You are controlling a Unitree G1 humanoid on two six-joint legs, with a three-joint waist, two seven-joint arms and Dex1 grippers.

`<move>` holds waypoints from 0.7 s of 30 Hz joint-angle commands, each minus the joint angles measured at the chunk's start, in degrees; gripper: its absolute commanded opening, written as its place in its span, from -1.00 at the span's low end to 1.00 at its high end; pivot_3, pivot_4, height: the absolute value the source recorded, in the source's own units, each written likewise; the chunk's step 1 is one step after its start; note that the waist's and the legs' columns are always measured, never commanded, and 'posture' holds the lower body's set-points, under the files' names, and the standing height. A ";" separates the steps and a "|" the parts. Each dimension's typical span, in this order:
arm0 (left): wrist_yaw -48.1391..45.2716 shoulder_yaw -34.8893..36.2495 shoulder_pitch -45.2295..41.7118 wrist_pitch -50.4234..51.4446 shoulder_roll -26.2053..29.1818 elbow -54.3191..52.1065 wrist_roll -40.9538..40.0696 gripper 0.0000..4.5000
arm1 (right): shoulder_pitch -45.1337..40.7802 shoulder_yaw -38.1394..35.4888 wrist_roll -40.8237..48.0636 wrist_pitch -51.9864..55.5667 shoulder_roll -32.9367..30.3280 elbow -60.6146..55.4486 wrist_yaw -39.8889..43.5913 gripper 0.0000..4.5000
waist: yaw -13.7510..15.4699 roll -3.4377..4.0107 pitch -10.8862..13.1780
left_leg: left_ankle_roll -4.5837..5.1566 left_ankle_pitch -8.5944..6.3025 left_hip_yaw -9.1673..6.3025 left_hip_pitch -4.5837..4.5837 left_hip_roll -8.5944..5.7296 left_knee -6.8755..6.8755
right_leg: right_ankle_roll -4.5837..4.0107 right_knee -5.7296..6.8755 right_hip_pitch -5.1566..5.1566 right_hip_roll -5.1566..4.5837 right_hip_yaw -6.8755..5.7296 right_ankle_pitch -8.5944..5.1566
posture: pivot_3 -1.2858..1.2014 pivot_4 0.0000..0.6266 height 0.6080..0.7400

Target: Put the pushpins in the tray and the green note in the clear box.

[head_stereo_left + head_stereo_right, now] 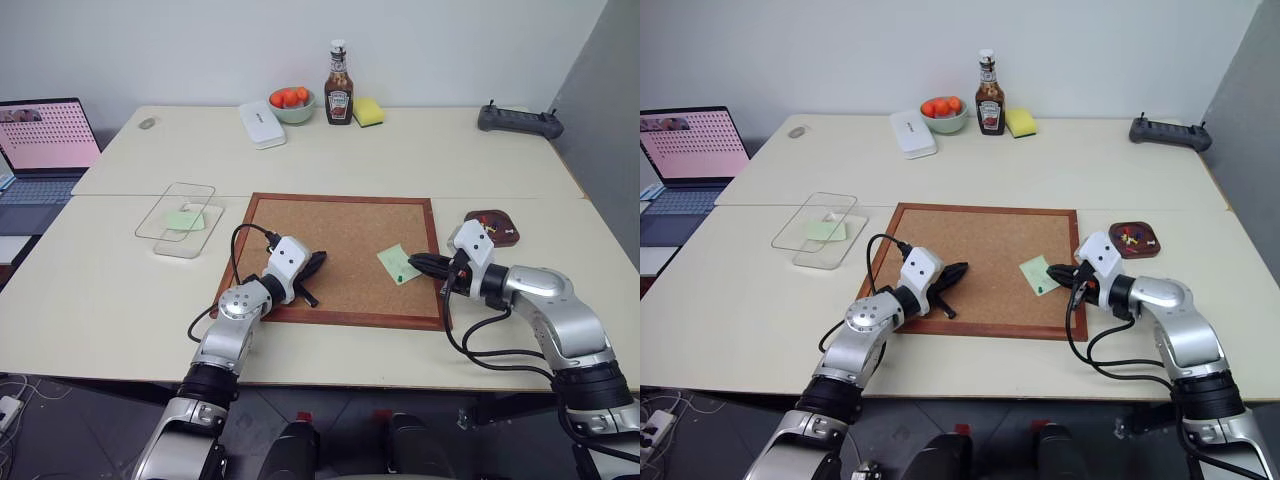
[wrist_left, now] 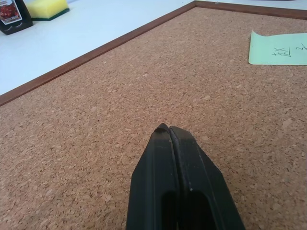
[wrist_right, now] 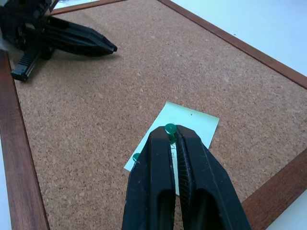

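Right gripper (image 3: 170, 136) is pinched shut on a green pushpin (image 3: 170, 128), whose head sits at the fingertips, directly above the green note (image 3: 192, 122). A second pushpin (image 3: 136, 156) sits at the note's near corner, so the note looks pinned by it.

In the left eye view the note (image 1: 398, 264) lies on the corkboard (image 1: 340, 235) at centre-right of frame, long axis running diagonally toward the board's lower right corner. The tray (image 1: 493, 225) sits off the board's right edge, up and right of the right gripper (image 1: 415, 263) and close by, with a few pins already in it. Judgement: the right arm carries the pin there; bare table between, with only the board's frame to clear.

Left gripper (image 1: 318, 262) is closed, empty, resting at the board's lower left. The clear box (image 1: 187, 231) lies at middle left of frame, beyond the board's left edge, nearer the left arm, with a pale green slip inside.
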 commanded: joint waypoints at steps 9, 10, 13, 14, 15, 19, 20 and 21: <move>-0.34 -2.32 2.24 1.52 0.16 3.73 2.09 -1.00 | -11.78 -5.46 -10.53 -14.75 -6.53 23.33 -10.58 -0.98 | -0.01 0.02 -0.02 | 0.01 0.01 0.04 0.02 -0.06 0.00 | 0.00 0.01 0.00 0.00 0.01 0.01 | 0.03 -0.52 1.00; -0.34 -2.33 2.23 1.48 0.18 3.75 2.07 -1.00 | -13.02 -4.91 -12.19 -15.96 -7.11 26.47 -11.88 -0.98 | -0.03 0.03 -0.02 | 0.01 0.00 0.04 0.02 -0.07 0.00 | 0.00 0.01 0.00 0.00 0.00 0.00 | 0.03 -0.52 1.00; -0.34 -2.39 2.31 1.44 0.27 3.61 2.07 -1.00 | -16.69 -2.83 -16.59 -18.99 -8.36 35.16 -14.71 -0.98 | -0.04 0.10 -0.07 | 0.00 0.00 0.05 0.02 -0.06 -0.02 | -0.01 0.01 0.00 0.01 0.00 0.00 | 0.03 -0.52 1.00; -0.34 -2.42 2.38 1.45 0.31 3.50 2.08 -1.00 | -17.92 -2.22 -17.93 -20.18 -8.48 37.82 -15.88 -0.98 | -0.04 0.11 -0.07 | 0.01 0.00 0.08 0.03 -0.07 -0.02 | -0.01 0.01 0.00 0.01 0.03 0.00 | 0.03 -0.52 1.00; -0.35 -2.45 2.45 1.46 0.35 3.40 2.08 -1.00 | -18.95 -1.76 -18.99 -21.12 -8.49 39.89 -16.73 -0.98 | -0.05 0.11 -0.07 | 0.01 0.01 0.08 0.02 -0.09 -0.01 | -0.01 0.01 0.00 0.00 0.04 0.01 | 0.03 -0.52 1.00; -0.31 -2.50 2.66 1.52 0.48 3.11 2.12 -1.00 | -21.33 0.93 -22.63 -23.23 -8.86 46.01 -16.40 -0.98 | -0.09 0.20 -0.12 | 0.01 0.01 0.12 0.03 -0.12 -0.01 | -0.01 0.01 0.01 0.00 0.07 0.01 | 0.03 -0.52 1.00; -0.29 -2.49 2.68 1.53 0.50 3.07 2.14 -1.00 | -21.51 1.50 -23.33 -23.72 -8.96 47.06 -16.05 -0.98 | -0.10 0.20 -0.13 | 0.01 0.01 0.12 0.03 -0.12 -0.01 | -0.01 0.01 0.00 0.01 0.07 0.01 | 0.03 -0.52 1.00; -0.25 -2.48 2.72 1.54 0.51 3.04 2.15 -1.00 | -21.57 1.75 -23.53 -23.83 -8.87 47.75 -15.62 -0.98 | -0.11 0.20 -0.12 | 0.01 0.01 0.11 0.03 -0.12 -0.01 | -0.01 0.01 0.01 0.01 0.07 0.01 | 0.03 -0.52 1.00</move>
